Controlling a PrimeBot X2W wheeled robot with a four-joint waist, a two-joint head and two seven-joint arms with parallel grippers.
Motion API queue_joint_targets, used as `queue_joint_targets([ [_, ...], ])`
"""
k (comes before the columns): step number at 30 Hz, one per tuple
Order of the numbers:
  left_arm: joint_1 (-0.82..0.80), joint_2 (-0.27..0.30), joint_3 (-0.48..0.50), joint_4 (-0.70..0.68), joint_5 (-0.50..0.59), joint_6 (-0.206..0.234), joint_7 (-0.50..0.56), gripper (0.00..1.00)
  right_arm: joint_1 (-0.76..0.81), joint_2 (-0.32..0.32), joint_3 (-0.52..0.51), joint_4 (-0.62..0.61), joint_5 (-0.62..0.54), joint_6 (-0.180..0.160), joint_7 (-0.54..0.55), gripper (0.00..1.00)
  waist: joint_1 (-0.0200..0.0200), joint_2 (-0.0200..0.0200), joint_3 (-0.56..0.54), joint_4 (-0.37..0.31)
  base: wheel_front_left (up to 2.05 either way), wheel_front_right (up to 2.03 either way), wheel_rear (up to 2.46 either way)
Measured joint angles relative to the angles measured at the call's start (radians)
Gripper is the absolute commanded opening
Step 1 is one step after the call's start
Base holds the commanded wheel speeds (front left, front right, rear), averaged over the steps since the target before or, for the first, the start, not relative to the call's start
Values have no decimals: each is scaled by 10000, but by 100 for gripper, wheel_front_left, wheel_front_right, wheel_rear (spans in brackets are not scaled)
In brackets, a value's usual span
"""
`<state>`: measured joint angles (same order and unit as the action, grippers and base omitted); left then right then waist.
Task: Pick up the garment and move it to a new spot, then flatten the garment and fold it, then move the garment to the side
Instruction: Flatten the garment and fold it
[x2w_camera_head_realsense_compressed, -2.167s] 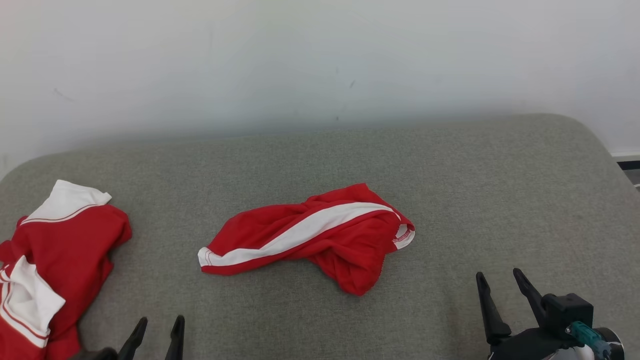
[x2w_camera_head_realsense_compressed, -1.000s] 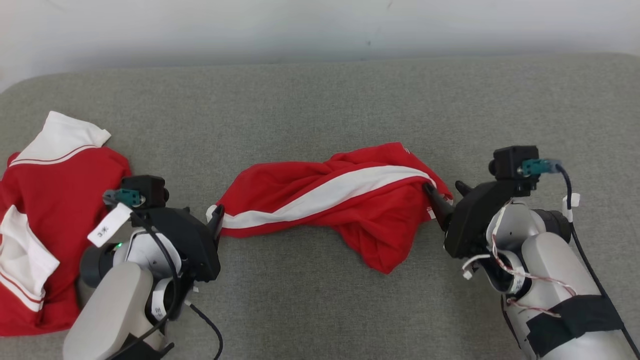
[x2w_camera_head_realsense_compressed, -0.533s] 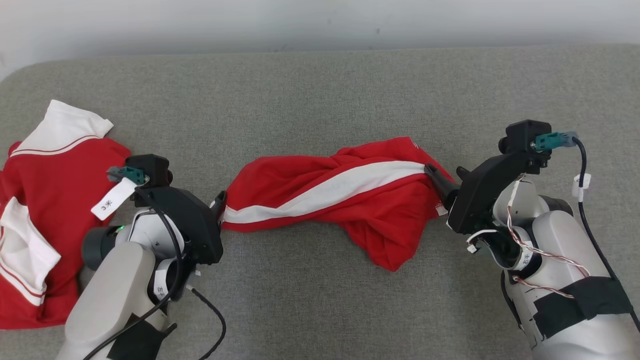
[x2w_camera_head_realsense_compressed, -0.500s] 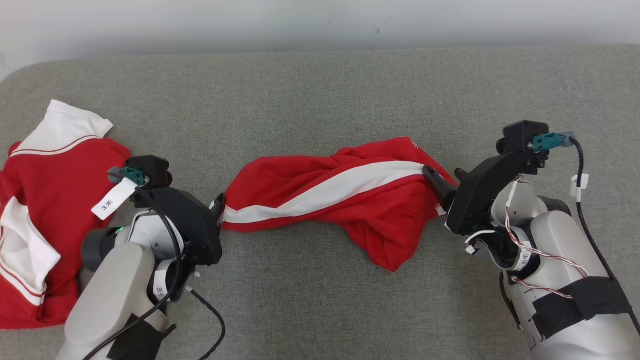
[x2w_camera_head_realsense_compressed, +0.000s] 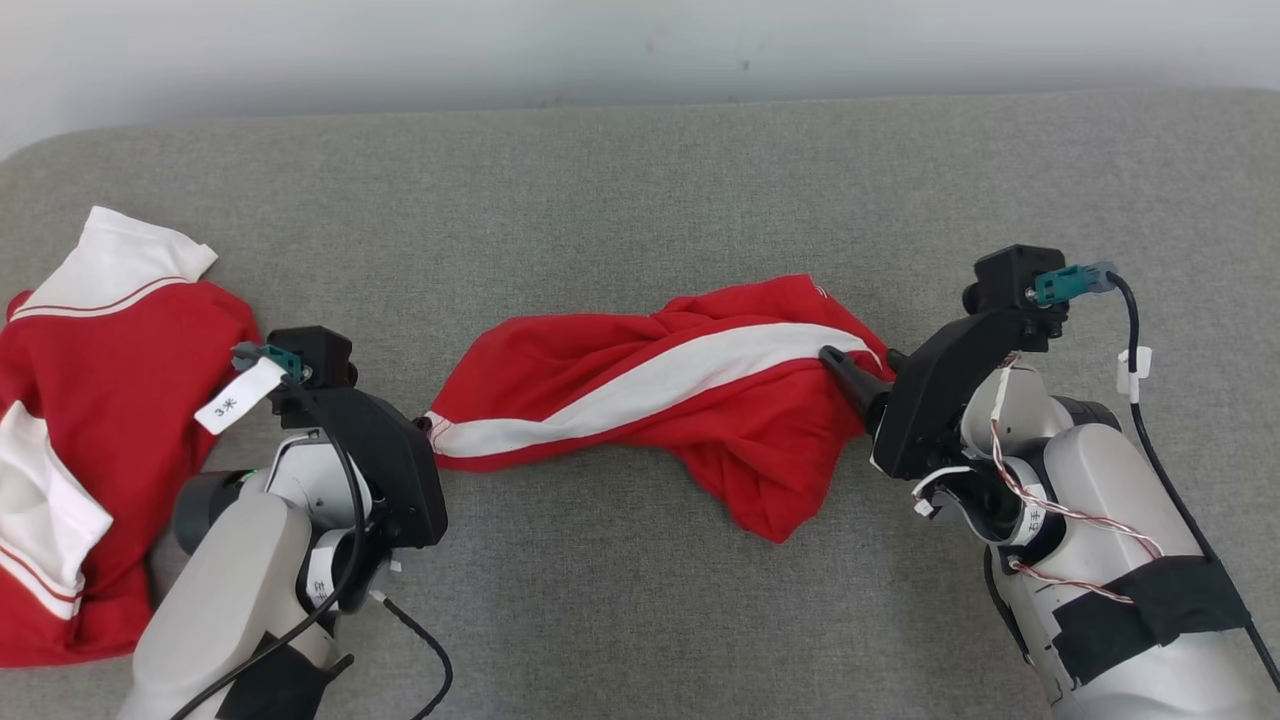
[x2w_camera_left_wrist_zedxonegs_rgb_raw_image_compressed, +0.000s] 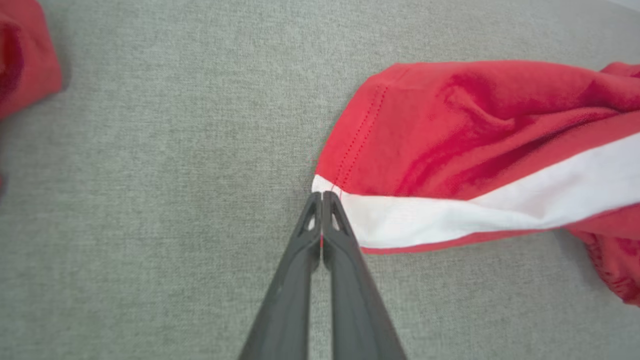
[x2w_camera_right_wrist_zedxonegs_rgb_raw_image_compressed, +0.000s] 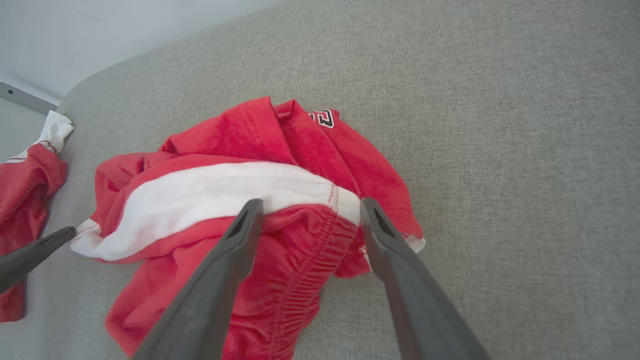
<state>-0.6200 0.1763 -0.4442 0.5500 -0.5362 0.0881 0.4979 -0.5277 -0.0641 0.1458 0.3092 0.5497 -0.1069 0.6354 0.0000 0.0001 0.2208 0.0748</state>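
Overhead head view, close wrist views, shared garment (x2w_camera_head_realsense_compressed: 640, 392)

The left arm (x2w_camera_head_realsense_compressed: 235, 590) reaches in from the near left corner of the cushion (x2w_camera_head_realsense_compressed: 640, 600), and the left gripper (x2w_camera_head_realsense_compressed: 430, 428) has its two dark fingers pinched together on a corner of the garment (x2w_camera_head_realsense_compressed: 650, 390) (a red sliver shows between them). The right arm (x2w_camera_head_realsense_compressed: 1100, 540) leans in from the near right corner, the right gripper (x2w_camera_head_realsense_compressed: 858, 358) spread wide, fingers astride the cloth's other end
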Motion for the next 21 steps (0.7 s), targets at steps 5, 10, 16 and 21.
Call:
queue_joint_targets([
  [5,0,-19,2,90,-17,-8,48,0,-42,10,224,-194,48,-82,176,100,0,0,52,-59,0,0,0],
  [10,-4,-82,-15,102,-27,-23,92,0,-267,10,454,-109,441,-167,217,100,-1,0,124,-50,0,0,0],
  [16,-19,-174,-146,94,-27,-96,125,0,-415,12,504,222,683,-176,144,100,-1,0,247,13,0,0,0],
  [21,-117,-201,-192,119,-27,-182,132,0,-571,10,316,646,750,-176,-123,45,0,0,392,114,0,0,0],
])
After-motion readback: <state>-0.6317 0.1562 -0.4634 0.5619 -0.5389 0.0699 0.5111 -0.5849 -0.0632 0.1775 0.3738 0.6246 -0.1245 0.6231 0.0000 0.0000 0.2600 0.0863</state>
